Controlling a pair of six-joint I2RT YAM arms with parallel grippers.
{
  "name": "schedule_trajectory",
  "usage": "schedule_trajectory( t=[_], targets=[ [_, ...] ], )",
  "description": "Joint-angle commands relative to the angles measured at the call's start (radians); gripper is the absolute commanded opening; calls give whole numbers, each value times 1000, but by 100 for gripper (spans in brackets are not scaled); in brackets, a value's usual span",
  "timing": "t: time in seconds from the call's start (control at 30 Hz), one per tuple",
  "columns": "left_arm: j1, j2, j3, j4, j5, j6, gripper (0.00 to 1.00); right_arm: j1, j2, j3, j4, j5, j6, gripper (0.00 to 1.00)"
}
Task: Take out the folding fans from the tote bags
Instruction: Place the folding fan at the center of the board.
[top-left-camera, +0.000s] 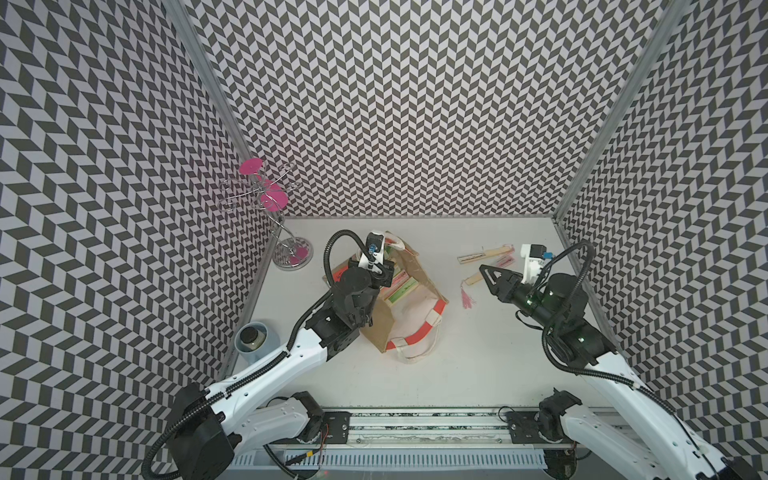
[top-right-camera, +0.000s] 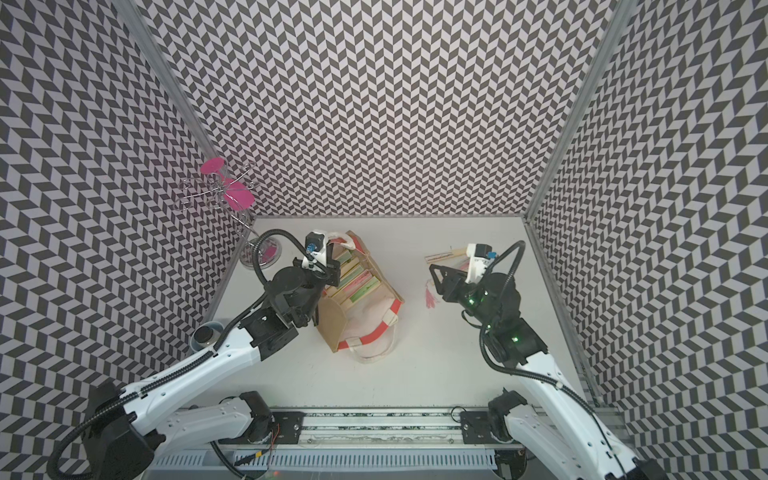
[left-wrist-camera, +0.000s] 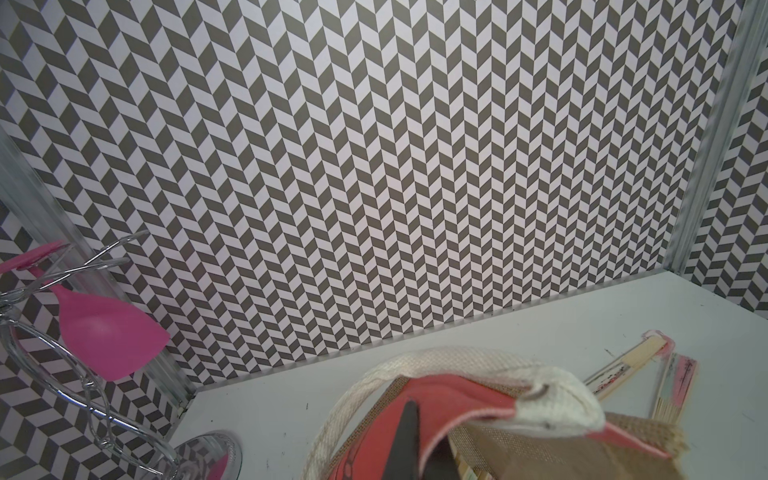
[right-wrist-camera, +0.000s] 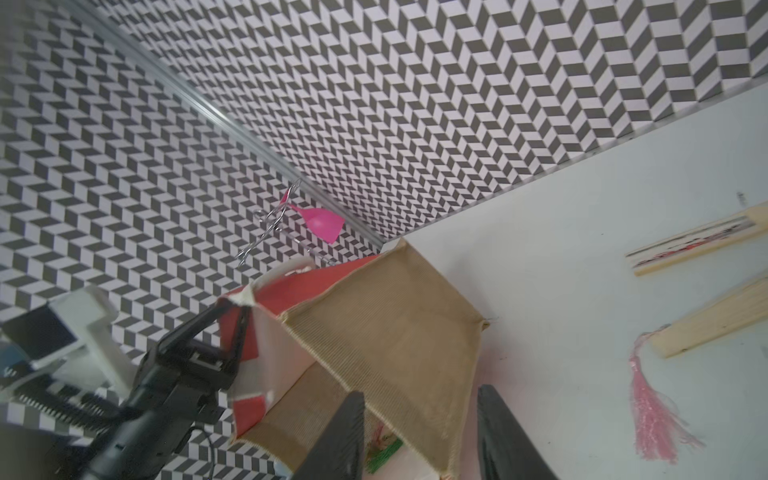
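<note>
- The white table (top-left-camera: 457, 374) has zigzag walls on three sides.
- The tan bag (top-left-camera: 380, 328) sits near the middle of the table, a bit to the left. It has a red and white rim and white rope handles. In both top views its mouth faces the near side.
- A shiny wire stand (top-left-camera: 292, 257) with pink cups is in the far left corner, apart from the bag.
- The left gripper (right-wrist-camera: 243, 309) is pinched tight on the red rim of the bag, by a white handle patch.
- The right gripper (top-left-camera: 486, 272) is right of the bag, by some fans. Its two black fingers (right-wrist-camera: 347, 432) are spread apart with nothing between them.
- Many fans (top-right-camera: 357, 282) are in the bag, side by side. They show pink and green paper and pale sticks.
- A few loose fans (top-left-camera: 484, 254) lie on the table to the right of the bag. One has black ink marks and one has pink paper.
- A grey-blue cup (top-left-camera: 249, 355) stands by the left wall, next to the left arm.
- A pink tassel (right-wrist-camera: 652, 411) lies flat on the table at the end of one loose fan.
</note>
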Motion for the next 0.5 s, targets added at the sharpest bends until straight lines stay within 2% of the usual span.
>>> schedule_trajectory(
  t=[0.0,0.13,0.2,0.47],
  targets=[
    [7,1,39,70,-39,-27,0,159,16,20,-75,138,-42,44],
    [7,1,34,77,-43,-34,0,377,100,65,-53,237,-72,43],
    [7,1,34,78,-46,-39,0,449,159,77,-29,270,-89,43],
    [7,-5,35,82,-39,-52,0,490,377,77,106,174,-53,35]
  ],
)
